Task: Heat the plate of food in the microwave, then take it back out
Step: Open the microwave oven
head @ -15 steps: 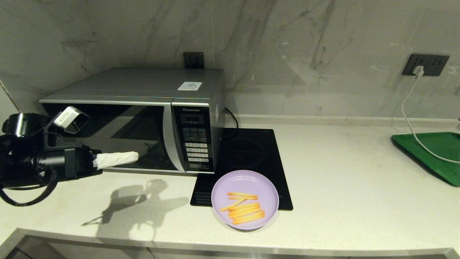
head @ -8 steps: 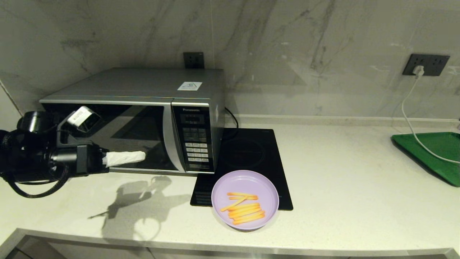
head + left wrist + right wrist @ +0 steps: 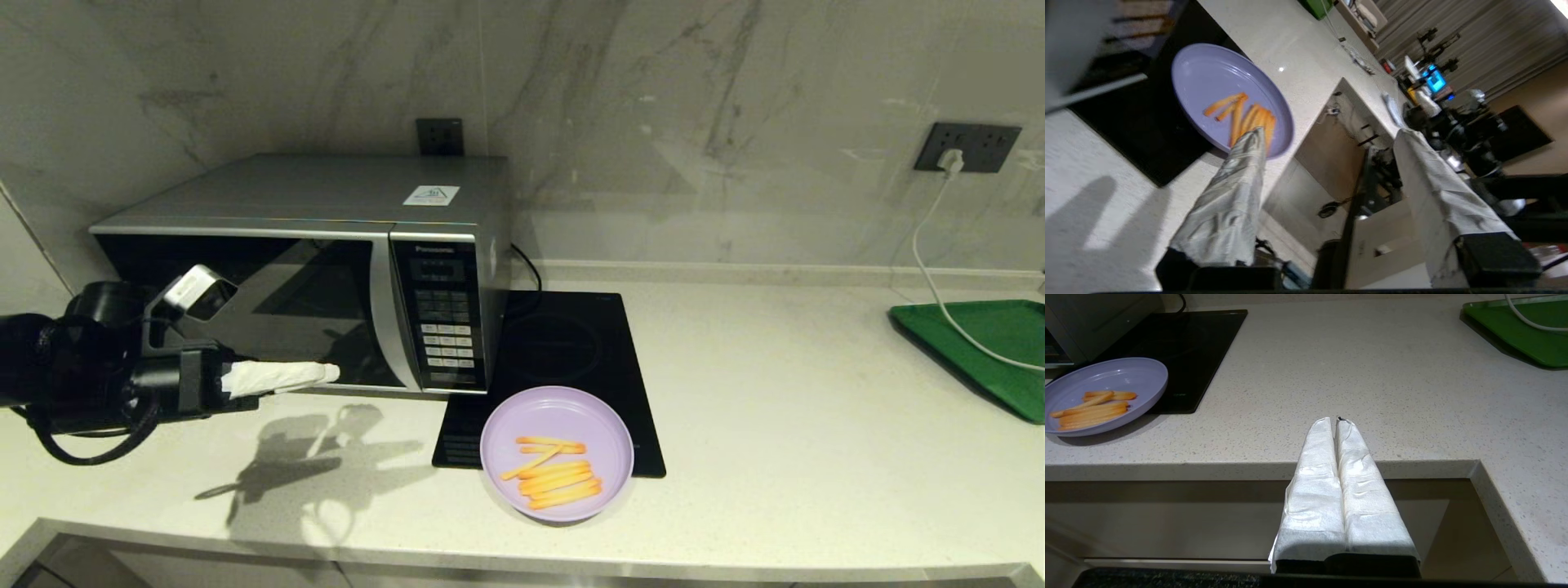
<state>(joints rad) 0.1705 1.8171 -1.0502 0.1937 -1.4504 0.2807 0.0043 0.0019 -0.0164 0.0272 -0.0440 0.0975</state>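
Note:
The silver-grey microwave point(image 3: 326, 269) stands at the back left of the counter, its dark glass door closed. The lilac plate point(image 3: 558, 453) with orange fries point(image 3: 555, 475) rests partly on the front of the black hob, right of the microwave. My left gripper point(image 3: 326, 374) hovers low in front of the door glass, left of the silver handle strip point(image 3: 384, 318). In the left wrist view this gripper point(image 3: 1327, 132) is open and empty, with the plate point(image 3: 1208, 81) beyond it. My right gripper point(image 3: 1337, 419) is shut and empty by the counter's front edge, with the plate point(image 3: 1126, 375) off to one side.
A black glass hob point(image 3: 563, 343) lies right of the microwave. A green tray point(image 3: 980, 351) with a white cable point(image 3: 939, 286) across it sits at the far right. The counter's front edge point(image 3: 1249, 469) drops to open space below.
My left gripper has shifted right along the microwave door and sunk a little lower. The plate and the microwave have not moved.

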